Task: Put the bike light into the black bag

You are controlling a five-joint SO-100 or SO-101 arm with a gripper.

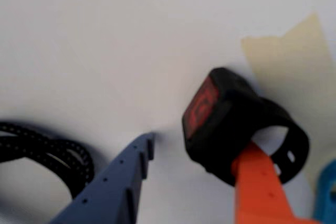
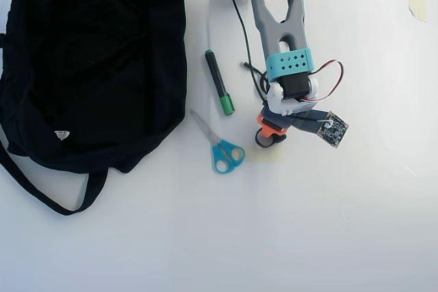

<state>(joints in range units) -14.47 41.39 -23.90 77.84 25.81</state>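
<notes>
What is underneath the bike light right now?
In the wrist view the bike light sits on the white table, overlapping a beige tape patch. How far the tape runs beneath it is hidden. In the overhead view the gripper covers most of the light.

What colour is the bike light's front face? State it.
Red, set in the black bike light body; clearest in the wrist view.

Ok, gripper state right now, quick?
Gripper: open, jaws apart; the orange finger sits against the bike light, the blue one is clear of it. Nothing clamped yet.
</notes>
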